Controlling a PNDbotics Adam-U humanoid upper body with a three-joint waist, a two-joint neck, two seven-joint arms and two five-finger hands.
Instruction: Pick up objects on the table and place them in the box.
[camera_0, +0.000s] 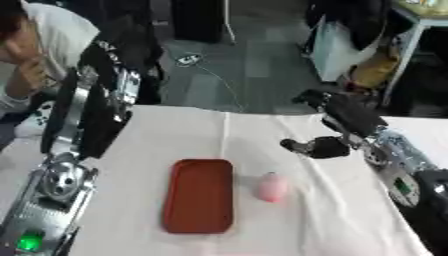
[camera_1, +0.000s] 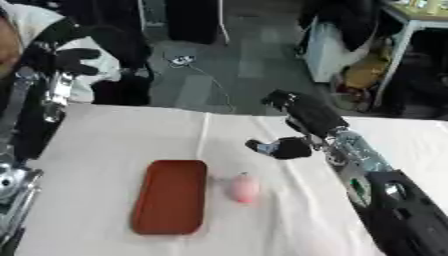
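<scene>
A flat red-brown box (camera_0: 199, 196) lies lengthwise in the middle of the white-covered table (camera_0: 175, 130), and nothing shows inside it. Just right of it, apart from its rim, rests a small pink rounded object (camera_0: 271, 187). My right hand (camera_0: 348, 114) hovers above the table to the upper right of the pink object. It is open with nothing in it: the fingers reach toward the far edge and the thumb (camera_0: 308, 146) points left. My left arm rises along the table's left side, and its hand (camera_1: 68, 59) is held high beyond the far-left corner, fingers relaxed, holding nothing.
A person (camera_0: 39, 45) leans in at the far left, beyond the table. Cables (camera_0: 188, 60) lie on the grey floor behind, and a white side table (camera_0: 411, 30) with clutter stands at the back right. Bare cloth surrounds the box.
</scene>
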